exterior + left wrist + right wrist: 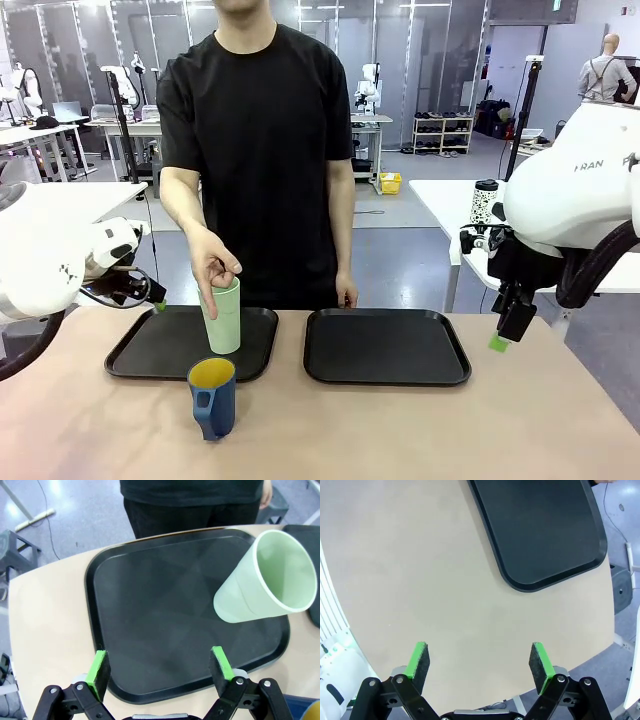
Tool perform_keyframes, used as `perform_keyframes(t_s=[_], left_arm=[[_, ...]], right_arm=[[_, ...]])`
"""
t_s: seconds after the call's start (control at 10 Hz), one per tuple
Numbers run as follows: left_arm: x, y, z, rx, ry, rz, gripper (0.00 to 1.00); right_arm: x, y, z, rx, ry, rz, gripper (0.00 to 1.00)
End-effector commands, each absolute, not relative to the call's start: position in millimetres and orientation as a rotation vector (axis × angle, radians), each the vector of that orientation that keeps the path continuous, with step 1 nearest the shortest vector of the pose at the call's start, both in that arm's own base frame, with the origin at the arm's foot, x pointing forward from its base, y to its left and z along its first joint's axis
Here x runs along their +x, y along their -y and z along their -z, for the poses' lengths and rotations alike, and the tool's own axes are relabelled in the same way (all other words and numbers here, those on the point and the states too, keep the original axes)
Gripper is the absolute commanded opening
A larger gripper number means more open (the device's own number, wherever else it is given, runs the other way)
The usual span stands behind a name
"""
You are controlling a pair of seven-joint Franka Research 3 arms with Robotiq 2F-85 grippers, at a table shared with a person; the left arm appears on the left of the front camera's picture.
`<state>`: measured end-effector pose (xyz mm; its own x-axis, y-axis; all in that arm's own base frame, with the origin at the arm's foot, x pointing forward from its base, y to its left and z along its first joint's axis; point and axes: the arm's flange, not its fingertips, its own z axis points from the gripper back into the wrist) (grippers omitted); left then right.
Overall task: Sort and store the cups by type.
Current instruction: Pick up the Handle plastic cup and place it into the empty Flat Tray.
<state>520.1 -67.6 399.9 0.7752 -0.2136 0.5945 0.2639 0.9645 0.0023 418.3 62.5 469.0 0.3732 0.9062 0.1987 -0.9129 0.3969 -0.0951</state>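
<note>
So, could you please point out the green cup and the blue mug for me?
Green cup (224, 325), front view, middle of its side wall.
Blue mug (222, 405), front view, its outer wall.

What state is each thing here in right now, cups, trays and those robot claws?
Tall pale green plastic tumbler: upright on the left black tray, person's hand at its top.
Dark blue handled mug, yellow inside: upright on the table, before that tray.
Right black tray: flat on the table.
Left gripper: open, holding nothing.
Right gripper: open, holding nothing.

Pale green tumbler (224, 325), dark blue mug (213, 402) yellow inside, black trays (140, 355) (385, 347), beige table (400, 440)
</note>
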Motion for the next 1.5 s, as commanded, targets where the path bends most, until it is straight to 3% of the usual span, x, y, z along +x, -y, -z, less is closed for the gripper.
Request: perform_keyframes(t_s=[0.0,0.4,0.6,0.9,1.4], left_arm=[[515,43,-414,-0.041,0.632,0.399,1.00],[483,22,-419,0.203,0.499,0.969,1.00],[466,16,-406,0.221,0.414,1.188,1.00],[456,11,-397,0.248,0.363,1.280,1.00],[463,20,-397,0.229,0.386,1.227,1.00]], right_arm=[[417,-63,-470,0.038,0.233,-1.159,1.00],[417,-63,-470,0.038,0.233,-1.159,1.00],[417,-63,-470,0.038,0.233,-1.159,1.00],[417,-63,-470,0.038,0.233,-1.159,1.00],[417,-63,-470,0.038,0.233,-1.159,1.00]])
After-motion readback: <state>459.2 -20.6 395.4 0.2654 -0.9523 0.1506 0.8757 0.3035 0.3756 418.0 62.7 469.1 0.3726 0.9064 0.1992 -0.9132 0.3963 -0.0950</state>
